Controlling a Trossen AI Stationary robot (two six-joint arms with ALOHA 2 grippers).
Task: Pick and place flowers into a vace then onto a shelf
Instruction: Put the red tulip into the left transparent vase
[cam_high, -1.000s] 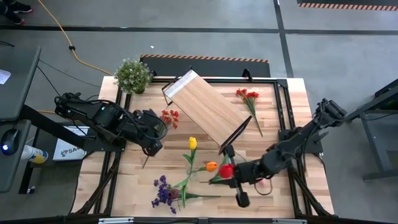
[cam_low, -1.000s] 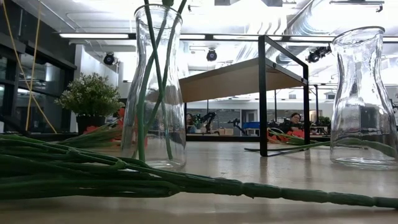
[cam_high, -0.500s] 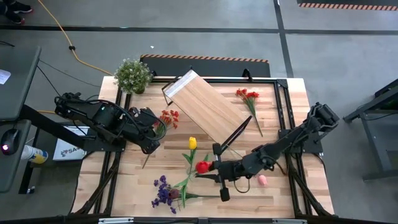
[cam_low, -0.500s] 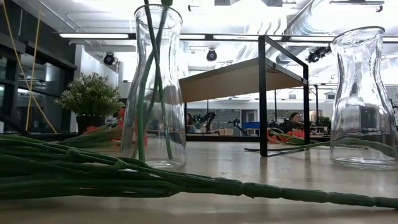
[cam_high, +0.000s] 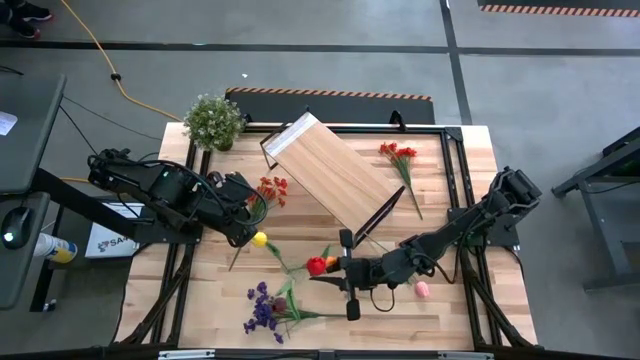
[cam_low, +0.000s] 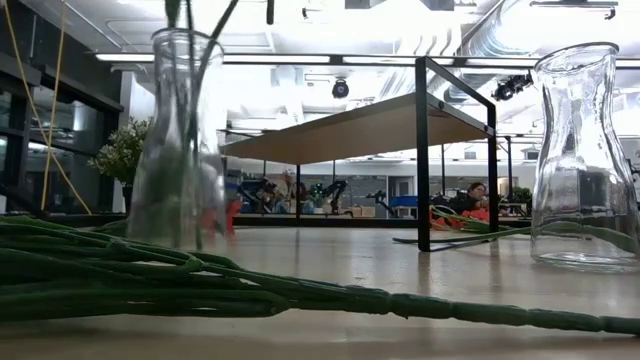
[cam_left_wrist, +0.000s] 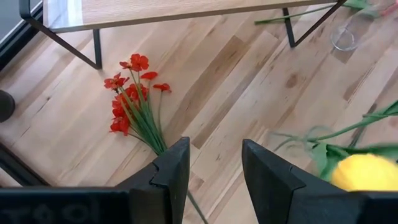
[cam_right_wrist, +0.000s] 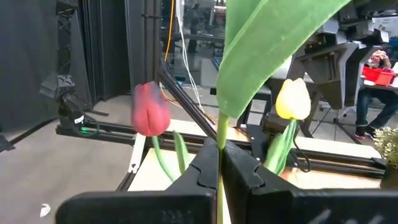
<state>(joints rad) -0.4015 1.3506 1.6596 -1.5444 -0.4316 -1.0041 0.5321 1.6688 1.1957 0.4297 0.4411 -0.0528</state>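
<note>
green stem (cam_right_wrist: 221, 134) pinched in right tool (cam_right_wrist: 221, 163), apparently upright

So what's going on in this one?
The right gripper is shut on a green flower stem, over the table's front middle. The left gripper hangs open above a red flower spray on the tabletop. The shelf holds nothing, and more flowers lie on the table.

Pale wood shelf (cam_high: 335, 176), seemingly matt.

I see my right gripper (cam_high: 340, 268) moved left with the red tulip (cam_high: 317, 266); the vase (cam_low: 180, 140) and yellow tulip (cam_high: 259, 239) shifted left too, probably dragged.
</note>
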